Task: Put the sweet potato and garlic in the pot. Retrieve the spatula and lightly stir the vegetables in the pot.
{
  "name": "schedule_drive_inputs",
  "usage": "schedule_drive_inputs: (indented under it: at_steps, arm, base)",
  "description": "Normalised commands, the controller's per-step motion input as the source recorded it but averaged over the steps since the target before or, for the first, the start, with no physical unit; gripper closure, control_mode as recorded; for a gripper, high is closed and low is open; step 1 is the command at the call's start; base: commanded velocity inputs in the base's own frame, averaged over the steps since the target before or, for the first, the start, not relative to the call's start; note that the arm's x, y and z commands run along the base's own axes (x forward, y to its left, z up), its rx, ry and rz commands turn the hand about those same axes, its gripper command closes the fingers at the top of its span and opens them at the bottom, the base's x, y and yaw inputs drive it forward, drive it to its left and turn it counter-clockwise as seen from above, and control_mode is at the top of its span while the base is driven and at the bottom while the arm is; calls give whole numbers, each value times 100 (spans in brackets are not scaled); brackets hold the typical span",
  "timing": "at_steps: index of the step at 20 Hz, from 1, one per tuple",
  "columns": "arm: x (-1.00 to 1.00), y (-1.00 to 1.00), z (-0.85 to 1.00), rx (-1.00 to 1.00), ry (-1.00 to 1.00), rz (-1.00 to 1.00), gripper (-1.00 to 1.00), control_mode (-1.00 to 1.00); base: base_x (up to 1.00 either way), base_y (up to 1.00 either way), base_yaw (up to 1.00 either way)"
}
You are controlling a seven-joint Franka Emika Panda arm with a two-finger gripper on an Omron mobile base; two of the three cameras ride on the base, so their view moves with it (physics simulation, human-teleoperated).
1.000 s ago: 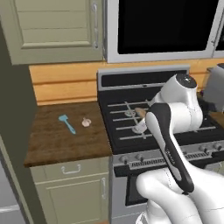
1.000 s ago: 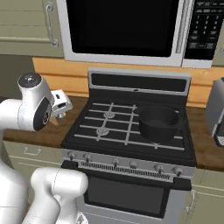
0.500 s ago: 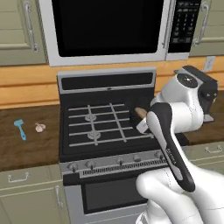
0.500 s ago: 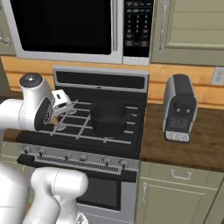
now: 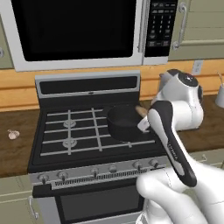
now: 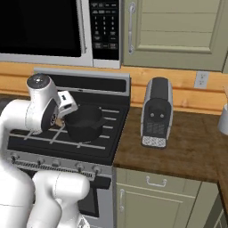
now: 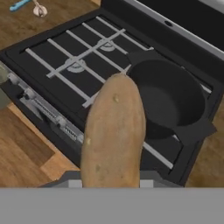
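Far out at ten o'clock on the wooden table (image 5: 17,153) left of the stove (image 5: 87,131), the garlic (image 5: 13,134) lies close to the spatula; in the hand view the light blue spatula (image 7: 19,5) sits just beside it at the top left corner. Moving right across the burner grates, the black pot (image 5: 124,122) stands on the stove's right side, empty as far as can be seen. The end effector (image 5: 143,118) hangs just beside the pot's right rim, clamped narrowly on the sweet potato (image 7: 114,135). The tuber's long axis runs out along the fingers, its free tip aimed at the pot's near rim, whose mouth lies at about four o'clock from that tip. Judging from this, a short advance over the rim would allow the drop.
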Motion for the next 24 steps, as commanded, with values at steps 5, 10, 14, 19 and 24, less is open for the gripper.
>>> schedule_drive_inputs:
  at_steps: [5,10,14,19,24]
  arm:
    - [93,-2,-3,2,0,3,100,-100]
    - [81,5,-17,0,2,0,100,-100]
    - [72,-1,-59,-12,9,0,100,-100]
    - [61,0,-62,-9,5,0,100,-100]
    - [47,0,-38,-1,8,0,100,-100]
  base:
    - [0,0,0]
    - [0,0,0]
    - [0,0,0]
    - [0,0,0]
    - [0,0,0]
